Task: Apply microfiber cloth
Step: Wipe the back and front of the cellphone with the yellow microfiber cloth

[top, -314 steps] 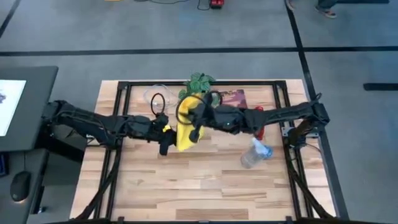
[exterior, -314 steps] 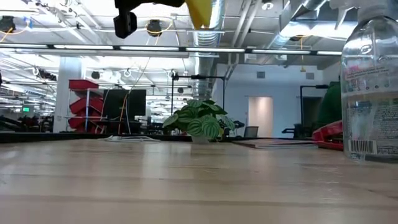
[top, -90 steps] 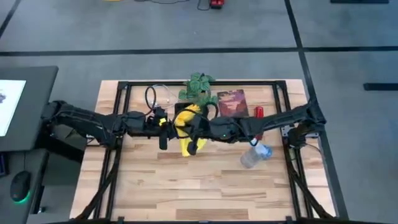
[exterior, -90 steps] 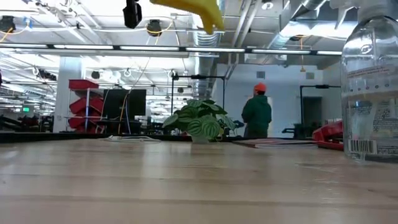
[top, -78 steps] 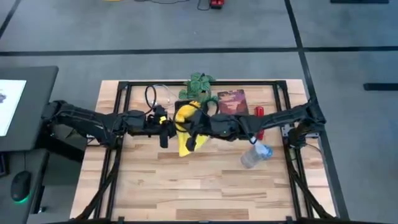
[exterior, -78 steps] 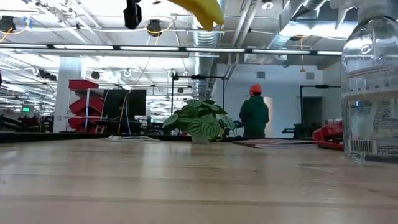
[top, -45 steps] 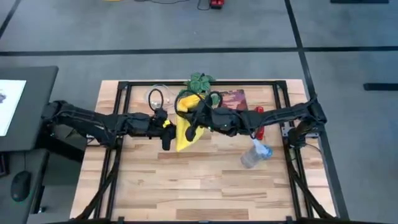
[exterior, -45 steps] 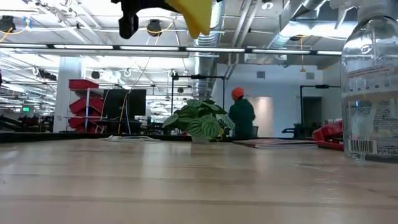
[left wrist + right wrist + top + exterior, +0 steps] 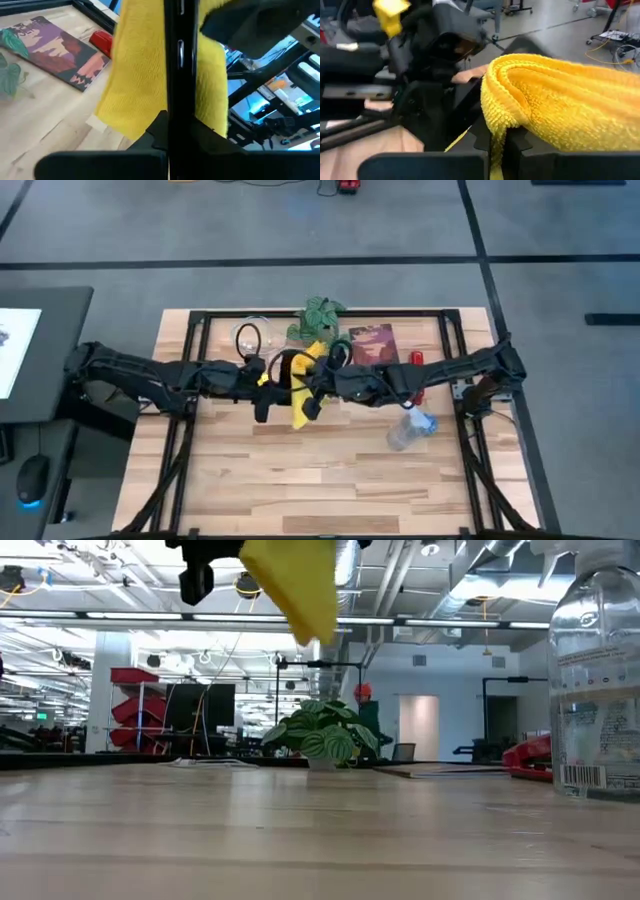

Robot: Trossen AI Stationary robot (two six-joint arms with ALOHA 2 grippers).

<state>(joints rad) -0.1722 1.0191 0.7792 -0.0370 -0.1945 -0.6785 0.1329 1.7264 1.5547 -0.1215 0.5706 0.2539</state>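
1. Above the middle of the worktop, you have both arms meeting, with the microfiber cloth held in the air between them.
2. Your right hand is pinching the microfiber cloth; the right wrist view shows yellow fabric bunched in thick folds and squeezed between its two dark fingers.
3. Your left hand sits just beside the cloth, on its left side in the high view. Its fingers are pressed together on a flat black object standing edge-on in the left wrist view; you cannot tell what that object is.
4. The cloth hangs right behind that black object in the left wrist view, draped and floppy.
5. From the low view, you see the cloth's lower corner dangling well above the wood, clear of the surface.
6. On the far side of the worktop you have a small leafy plant, a dark red booklet beside it, and a red item just past the booklet.
7. A clear spray bottle stands near the right arm, apart from the cloth.
8. A person shows in the room behind the plant.
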